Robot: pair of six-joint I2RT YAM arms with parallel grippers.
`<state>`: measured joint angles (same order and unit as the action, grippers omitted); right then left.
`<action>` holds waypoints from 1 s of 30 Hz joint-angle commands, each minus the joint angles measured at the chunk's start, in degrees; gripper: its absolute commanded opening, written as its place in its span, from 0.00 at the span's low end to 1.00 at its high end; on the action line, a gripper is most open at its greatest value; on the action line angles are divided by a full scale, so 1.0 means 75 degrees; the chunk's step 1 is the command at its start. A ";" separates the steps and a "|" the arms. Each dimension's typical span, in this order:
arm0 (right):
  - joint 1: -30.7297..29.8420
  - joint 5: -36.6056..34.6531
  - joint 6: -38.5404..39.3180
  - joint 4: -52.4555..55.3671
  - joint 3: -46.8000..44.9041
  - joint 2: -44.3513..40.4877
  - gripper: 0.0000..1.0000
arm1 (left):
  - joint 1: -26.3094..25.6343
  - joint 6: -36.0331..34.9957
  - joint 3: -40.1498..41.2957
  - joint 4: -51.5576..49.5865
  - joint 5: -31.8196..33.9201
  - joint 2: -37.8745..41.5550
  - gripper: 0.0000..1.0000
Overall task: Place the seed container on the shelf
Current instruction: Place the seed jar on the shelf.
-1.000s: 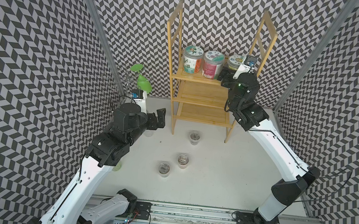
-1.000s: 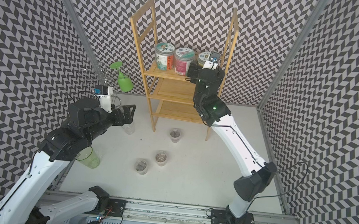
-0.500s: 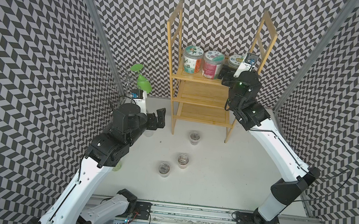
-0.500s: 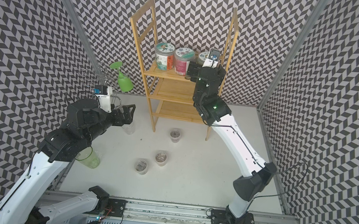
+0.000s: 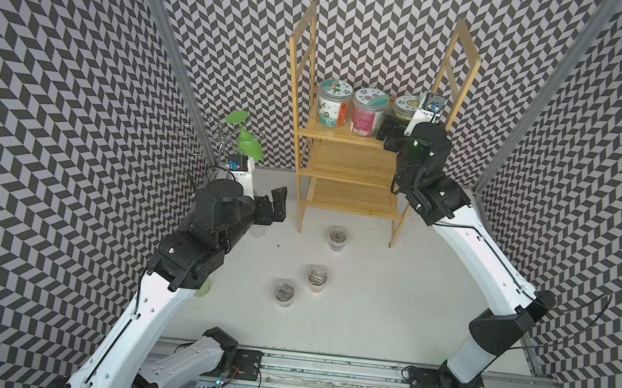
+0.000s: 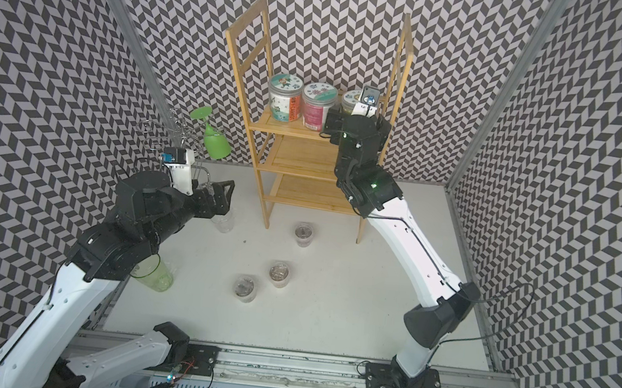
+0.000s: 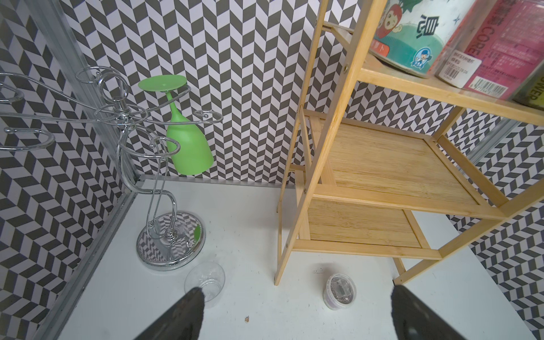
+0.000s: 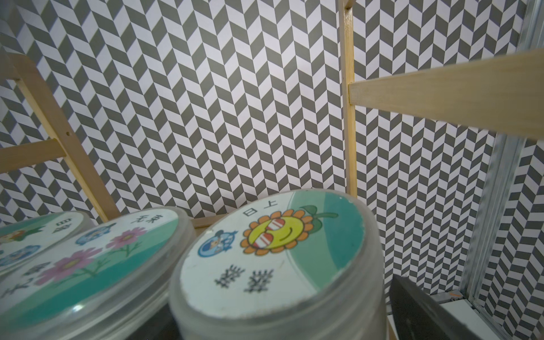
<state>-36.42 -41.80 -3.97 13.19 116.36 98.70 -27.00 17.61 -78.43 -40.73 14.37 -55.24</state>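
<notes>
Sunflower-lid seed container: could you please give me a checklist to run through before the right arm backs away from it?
1. Sunflower-lid seed container upright on the top tier of the shelf: ok.
2. Its base seated flat: cannot tell, hidden.
3. Right jaws open around it, gap visible on one side: ok.
4. Clear of the pink-label container: cannot tell, lids look very close.
5. Left jaws open, empty, apart from the shelf: ok.
</notes>
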 commanded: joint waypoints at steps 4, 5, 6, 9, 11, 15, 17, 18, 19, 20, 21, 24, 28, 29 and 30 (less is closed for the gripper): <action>-0.0041 0.0027 -0.0104 0.0232 0.0259 -0.0163 1.00 | -0.0071 -0.0099 -0.0030 0.0169 0.0134 0.0118 1.00; -0.0037 0.0072 -0.0095 0.0249 0.0274 -0.0174 1.00 | -0.0087 -0.0109 -0.0052 0.0169 0.0141 0.0109 1.00; -0.0038 0.0120 -0.0098 0.0273 0.0297 -0.0175 1.00 | -0.0080 -0.0108 -0.0042 0.0172 0.0146 0.0121 0.99; -0.0034 0.0280 -0.0116 0.0485 0.0498 -0.0130 0.99 | -0.0108 -0.0130 -0.0057 0.0169 0.0175 0.0107 0.99; -0.0042 0.0401 -0.0139 0.0684 0.0629 -0.0105 0.99 | -0.0126 -0.0144 -0.0067 0.0162 0.0205 0.0111 1.00; -0.0042 0.0562 -0.0239 0.1020 0.0785 -0.0127 0.99 | -0.0156 -0.0177 -0.0091 0.0160 0.0246 0.0112 1.00; -0.0043 0.0604 -0.0265 0.1159 0.0836 -0.0154 0.99 | -0.0152 -0.0179 -0.0101 0.0166 0.0263 0.0123 1.00; -0.0040 0.0612 -0.0270 0.1247 0.0884 -0.0156 1.00 | -0.0150 -0.0181 -0.0101 0.0158 0.0264 0.0116 0.99; -0.0036 0.0610 -0.0288 0.1325 0.0912 -0.0160 1.00 | -0.0149 -0.0178 -0.0102 0.0157 0.0264 0.0122 1.00; -0.0032 0.0607 -0.0313 0.1406 0.0939 -0.0163 0.99 | -0.0155 -0.0175 -0.0089 0.0157 0.0264 0.0123 1.00; -0.0034 0.0633 -0.0343 0.1483 0.0950 -0.0174 0.99 | -0.0154 -0.0179 -0.0090 0.0158 0.0264 0.0135 0.99; -0.0042 0.0685 -0.0479 0.1732 0.0997 -0.0208 0.99 | -0.0159 -0.0178 -0.0079 0.0151 0.0264 0.0145 1.00; -0.0036 0.0706 -0.0520 0.1970 0.0998 -0.0310 1.00 | -0.0152 -0.0171 -0.0078 0.0140 0.0287 0.0169 1.00; -0.0044 0.0713 -0.0514 0.2015 0.0996 -0.0352 0.99 | -0.0152 -0.0177 -0.0083 0.0134 0.0287 0.0170 0.99; -0.0047 0.0717 -0.0523 0.2065 0.0998 -0.0376 1.00 | -0.0153 -0.0179 -0.0083 0.0134 0.0287 0.0161 1.00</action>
<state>-36.47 -37.04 -7.03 27.88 122.30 98.48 -27.77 17.37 -78.43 -40.73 15.79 -54.98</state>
